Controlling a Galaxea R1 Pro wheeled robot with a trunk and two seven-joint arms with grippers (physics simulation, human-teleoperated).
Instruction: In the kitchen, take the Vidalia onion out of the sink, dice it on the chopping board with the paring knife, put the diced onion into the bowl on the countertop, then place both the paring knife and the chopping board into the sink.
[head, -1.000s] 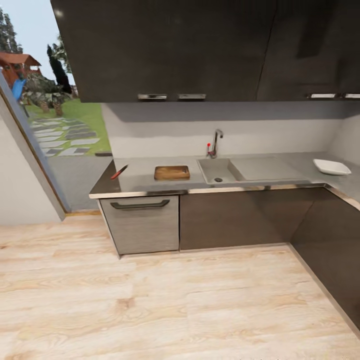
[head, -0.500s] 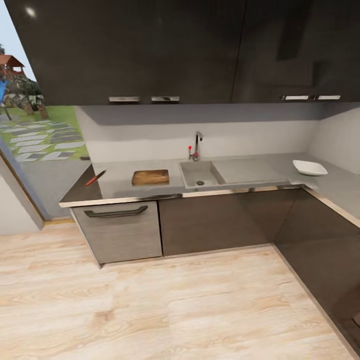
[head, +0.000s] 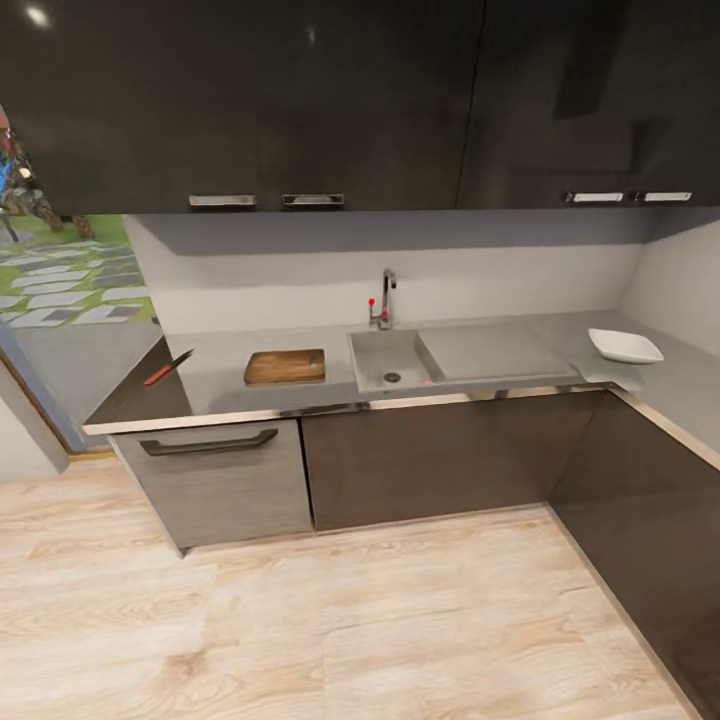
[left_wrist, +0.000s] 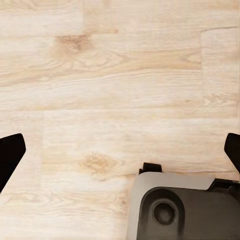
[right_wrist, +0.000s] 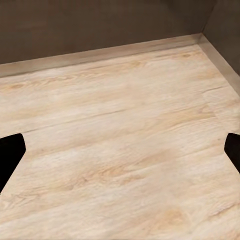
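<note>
Head view: I stand on the pale wood floor (head: 400, 620) facing the table (head: 500, 350), a grey slab with a metal front edge, well apart from it. The sink (head: 385, 360) is set mid-table under the tap (head: 385, 298); a small pinkish spot at the basin's right wall may be the Vidalia onion (head: 428, 379), too small to confirm. The chopping board (head: 285, 367) lies just beside the sink's left rim. The paring knife (head: 167, 368) lies near the table's left end, angled across that end. The bowl (head: 625, 346) sits near the right corner. In the left wrist view my left claw (left_wrist: 120, 150) hangs over the floor above part of my base (left_wrist: 185, 205), dark fingertips (left_wrist: 10, 155) spread wide, nothing held. In the right wrist view my right claw (right_wrist: 120, 150) is likewise spread and unloaded, near the lower cabinet fronts (right_wrist: 100, 25). Judged risks: stopping the base too far out leaves the basin beyond reach; driving too close strikes the cabinets; the small round onion could roll from a poorly centred grasp.
</note>
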